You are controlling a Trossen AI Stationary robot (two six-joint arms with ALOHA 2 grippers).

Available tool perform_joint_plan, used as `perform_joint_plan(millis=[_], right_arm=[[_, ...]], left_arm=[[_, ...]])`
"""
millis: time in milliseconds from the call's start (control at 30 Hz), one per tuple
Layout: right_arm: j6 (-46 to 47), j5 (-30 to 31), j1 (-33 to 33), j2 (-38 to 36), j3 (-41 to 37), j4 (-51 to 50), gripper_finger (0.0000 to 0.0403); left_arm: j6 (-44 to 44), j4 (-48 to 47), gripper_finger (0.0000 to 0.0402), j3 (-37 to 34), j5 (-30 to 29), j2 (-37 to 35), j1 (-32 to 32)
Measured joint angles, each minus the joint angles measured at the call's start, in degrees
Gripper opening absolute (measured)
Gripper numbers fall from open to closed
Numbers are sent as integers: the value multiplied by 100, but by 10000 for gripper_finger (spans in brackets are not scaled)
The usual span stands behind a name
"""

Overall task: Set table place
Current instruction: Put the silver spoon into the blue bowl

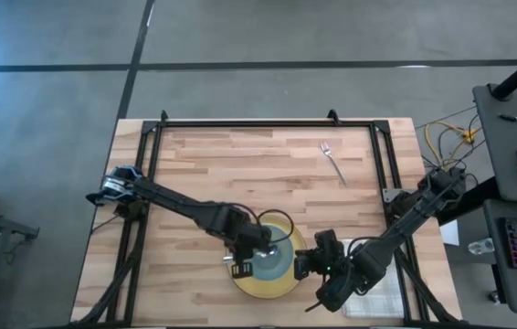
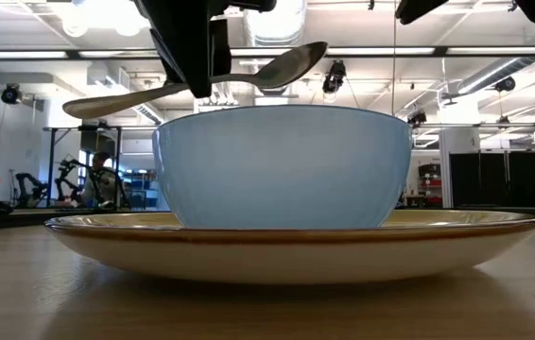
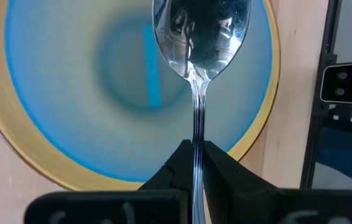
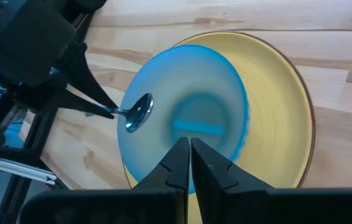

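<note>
A light blue bowl [image 1: 275,260] stands on a yellow plate [image 1: 260,285] near the front edge of the wooden table [image 1: 240,164]. My left gripper [image 1: 243,263] is over the bowl's left part and is shut on a metal spoon [image 2: 277,68], which it holds just above the bowl's rim [image 2: 282,111]. My right gripper [image 4: 188,148] is shut and empty. It hovers over the plate's right side [image 1: 306,265] and points at the bowl. My left gripper pinches the spoon's handle [image 3: 196,134] between its two fingers, about halfway along the handle. The fingers come from above, pointing down, and lie across the handle. The spoon is lifted clear and nearly level over the blue bowl, with its bowl end [image 2: 291,64] a little higher than its handle end [image 2: 88,106].
A metal fork [image 1: 333,161] lies on the table at the far right. A white napkin [image 1: 379,300] lies at the front right, under my right arm. Black frame rails [image 1: 153,155] run along the table's left, right and far sides.
</note>
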Motion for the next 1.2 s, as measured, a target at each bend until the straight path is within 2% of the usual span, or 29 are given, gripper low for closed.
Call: perform_joint_plan(millis=[900,1200], right_arm=[[-173,149,0,0,-11,83,9],[-197,149,-1,0,-11,81,9]], left_arm=[[0,508,1,-385,36,2,238],[2,655,37,-398,36,1,238]])
